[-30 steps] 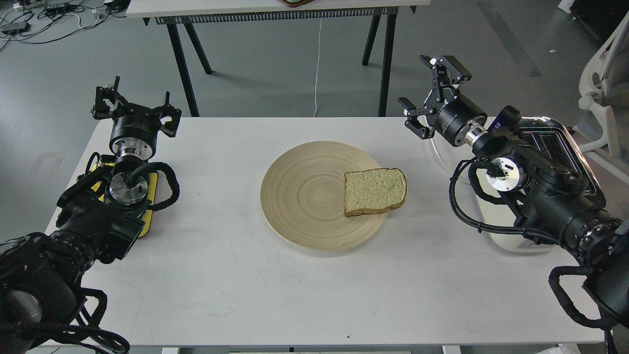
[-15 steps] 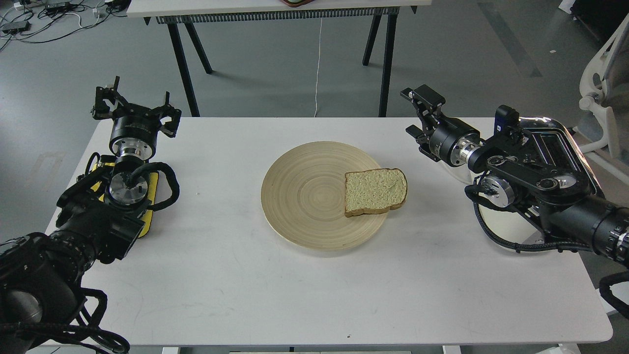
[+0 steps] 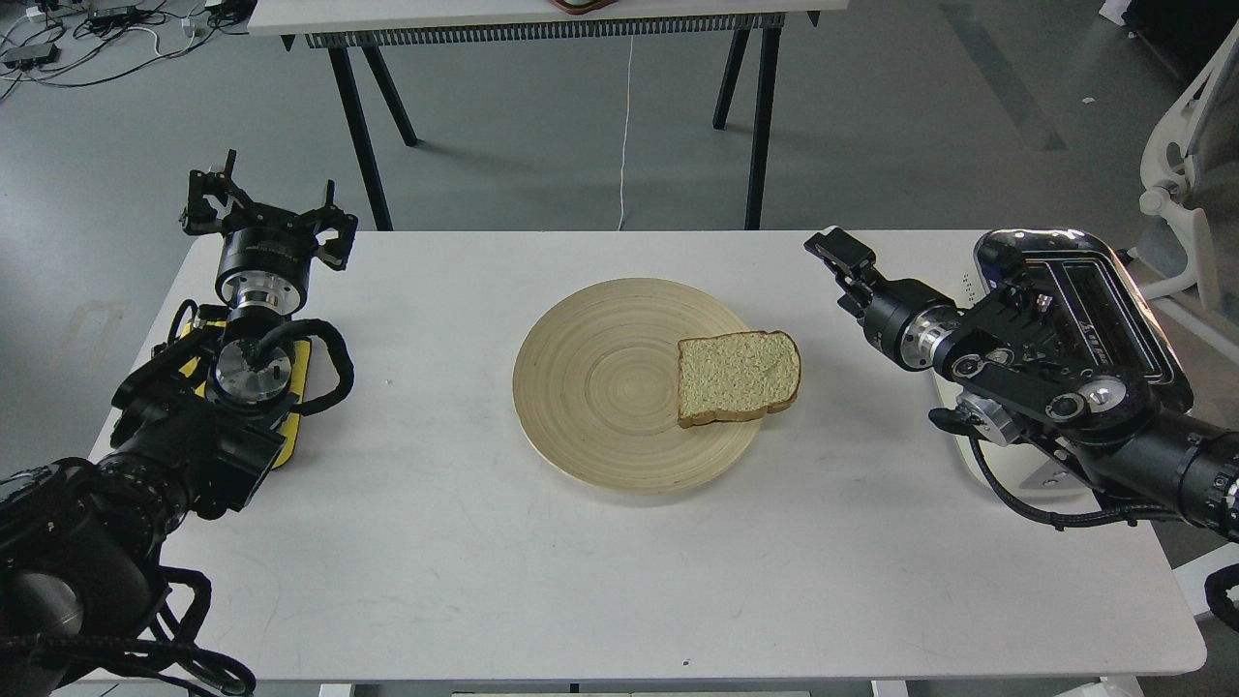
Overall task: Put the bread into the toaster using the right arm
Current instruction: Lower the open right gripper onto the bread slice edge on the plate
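Note:
The bread [image 3: 739,378] lies flat on the right part of a round wooden plate [image 3: 600,378] at the table's middle. The cream-white toaster [image 3: 1113,281] with its chrome top stands at the table's right edge, partly hidden behind my right arm. My right gripper [image 3: 838,257] hovers low over the table, up and to the right of the bread and apart from it. It is seen edge-on, so its fingers cannot be told apart. My left gripper [image 3: 263,208] is open and empty at the far left of the table.
The white table [image 3: 465,542] carries the plate, the toaster and a yellow object under my left arm. Behind it stands another table with black legs [image 3: 360,126] and a hanging white cable [image 3: 625,126]. A white chair [image 3: 1186,194] is at the far right.
My right arm has dropped and its wrist has turned: the gripper went from raised with spread fingers down to just above the table, nearer the bread. The left arm and bread have not moved.

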You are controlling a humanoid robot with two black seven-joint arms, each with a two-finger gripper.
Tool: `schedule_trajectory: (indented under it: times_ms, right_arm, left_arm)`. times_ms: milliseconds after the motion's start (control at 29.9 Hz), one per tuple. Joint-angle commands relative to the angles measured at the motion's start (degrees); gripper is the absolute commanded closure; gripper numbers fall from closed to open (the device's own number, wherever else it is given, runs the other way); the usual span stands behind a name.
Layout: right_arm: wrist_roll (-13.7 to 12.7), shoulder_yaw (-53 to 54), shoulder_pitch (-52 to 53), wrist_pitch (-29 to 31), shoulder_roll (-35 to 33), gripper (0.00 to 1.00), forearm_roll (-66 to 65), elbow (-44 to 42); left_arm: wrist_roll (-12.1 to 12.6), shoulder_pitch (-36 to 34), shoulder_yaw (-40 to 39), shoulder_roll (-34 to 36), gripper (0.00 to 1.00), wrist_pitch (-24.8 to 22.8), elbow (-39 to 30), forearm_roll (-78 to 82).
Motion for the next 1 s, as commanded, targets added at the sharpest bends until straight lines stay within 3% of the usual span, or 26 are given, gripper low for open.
schedule_trajectory:
  times_ms: [0, 502, 970]
  right_arm:
    - [-0.1, -0.4, -1.3, -0.8, 0.5, 0.03, -0.1, -0.3]
    - [-0.2, -4.5, -1.9, -1.3, 4.8, 0.12, -2.2, -1.0]
    - [-0.1, -6.5, -2.0, -1.2, 5.2, 0.49, -2.9, -0.9]
  left_arm:
    - [0.0, 0.0, 0.0, 0.0, 0.0, 0.0, 0.0, 0.0]
    - [0.0, 0.0, 0.0, 0.0, 0.0, 0.0, 0.0, 0.0]
    - [0.0, 0.0, 0.0, 0.0, 0.0, 0.0, 0.0, 0.0]
